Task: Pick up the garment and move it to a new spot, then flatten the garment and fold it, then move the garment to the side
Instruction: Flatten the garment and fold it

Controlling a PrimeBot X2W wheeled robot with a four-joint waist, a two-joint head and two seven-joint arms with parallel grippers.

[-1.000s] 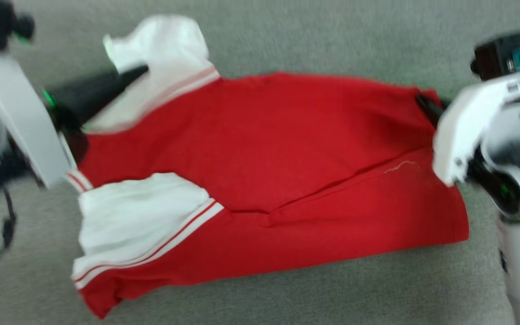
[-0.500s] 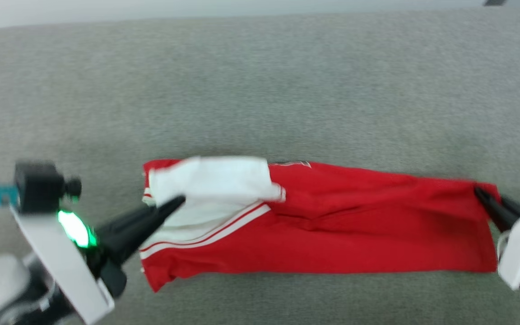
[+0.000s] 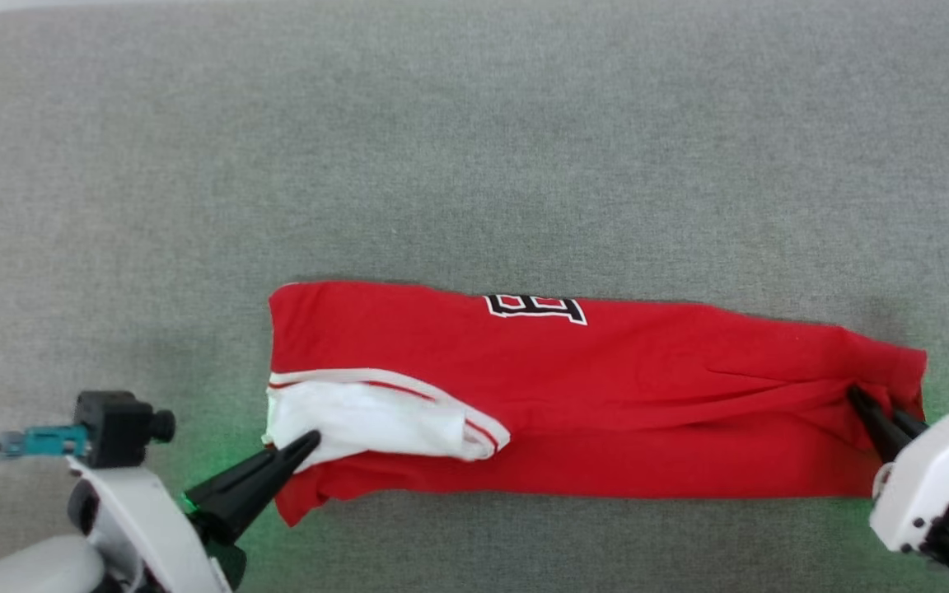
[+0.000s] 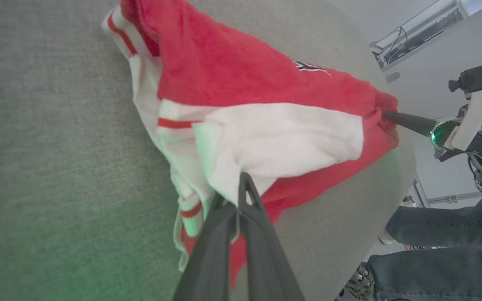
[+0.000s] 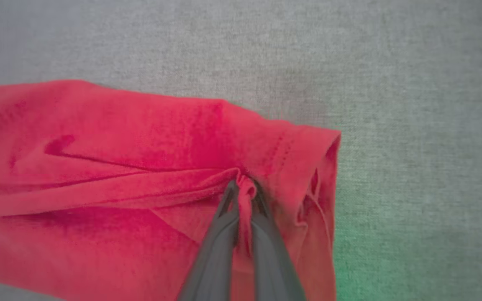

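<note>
Garment lies as a long strip on the grey surface, axis running left-right between my arms; my left gripper is clamped on the sleeve end, right gripper on the hem end.

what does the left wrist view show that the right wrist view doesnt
Left wrist view: the white sleeve, the black print, the left end effector pinching that sleeve, and a person's jeans-clad legs. Right wrist view: the stitched hem seen close up. Both: the red garment lying on the grey fabric surface, with the right end effector shut on its hem end.
</note>
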